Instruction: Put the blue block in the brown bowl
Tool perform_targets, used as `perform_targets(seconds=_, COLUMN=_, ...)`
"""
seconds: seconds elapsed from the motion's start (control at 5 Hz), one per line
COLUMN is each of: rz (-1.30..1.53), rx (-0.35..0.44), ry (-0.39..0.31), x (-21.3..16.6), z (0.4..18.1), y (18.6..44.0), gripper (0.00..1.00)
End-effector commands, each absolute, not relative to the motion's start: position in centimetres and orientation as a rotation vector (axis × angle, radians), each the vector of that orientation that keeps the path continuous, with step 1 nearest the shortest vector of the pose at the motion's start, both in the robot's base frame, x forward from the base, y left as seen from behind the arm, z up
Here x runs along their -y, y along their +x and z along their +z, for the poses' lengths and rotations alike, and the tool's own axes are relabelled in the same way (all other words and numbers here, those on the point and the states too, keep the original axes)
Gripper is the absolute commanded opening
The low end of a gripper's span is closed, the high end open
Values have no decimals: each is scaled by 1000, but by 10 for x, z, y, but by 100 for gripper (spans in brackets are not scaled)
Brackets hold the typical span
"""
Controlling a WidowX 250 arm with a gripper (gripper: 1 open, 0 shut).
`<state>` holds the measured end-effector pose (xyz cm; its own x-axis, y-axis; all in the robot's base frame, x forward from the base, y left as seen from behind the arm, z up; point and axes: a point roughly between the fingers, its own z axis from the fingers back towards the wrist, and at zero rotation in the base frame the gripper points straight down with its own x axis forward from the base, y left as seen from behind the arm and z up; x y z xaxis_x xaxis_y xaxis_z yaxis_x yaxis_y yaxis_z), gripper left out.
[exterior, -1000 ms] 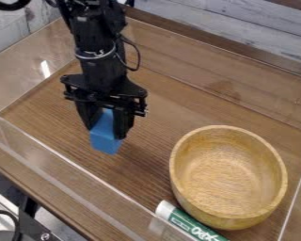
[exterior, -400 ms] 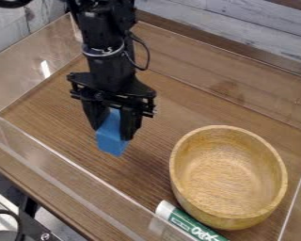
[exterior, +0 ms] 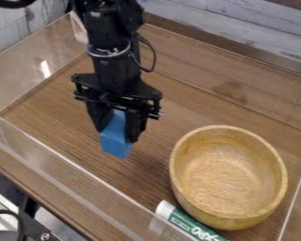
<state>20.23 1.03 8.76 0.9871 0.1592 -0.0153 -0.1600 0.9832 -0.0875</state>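
The black robot arm (exterior: pixel 112 38) is reaching down from the far left part of the scene, with its gripper (exterior: pixel 120 127) pointing straight down over the wooden table (exterior: pixel 65 104). The two dark fingers (exterior: pixel 101 120) are clenched on the blue block (exterior: pixel 117 139), grasping it by its upper part while the lower half is hanging out below the fingertips. The block is standing on end in the grip, its long side running up and down. Whether its bottom edge is touching the table or hanging just above it cannot be told from this view.

The brown bowl (exterior: pixel 229 176) is sitting on the table to the right of the gripper and a little nearer. It is standing upright with its open side facing up, and the wood grain is showing inside it. The block and the bowl are apart, with a strip of bare table lying between them; the block is not over the rim.

Just beside the near edge of the bowl, a white and green tube (exterior: pixel 188 224) is lying flat, running toward the near right corner. A clear wall (exterior: pixel 22 56) is standing along the left side of the table, and another low clear wall is running along the near left edge.
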Motion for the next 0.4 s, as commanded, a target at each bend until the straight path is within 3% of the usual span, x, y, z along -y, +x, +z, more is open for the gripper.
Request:
perform_targets(seconds=0.0, rz=147, rx=55, ry=-86, x=-7, z=103, y=212, gripper=0)
perform_targets(seconds=0.2, rz=141, rx=54, ry=-87, x=-2, z=105, y=212, gripper=0)
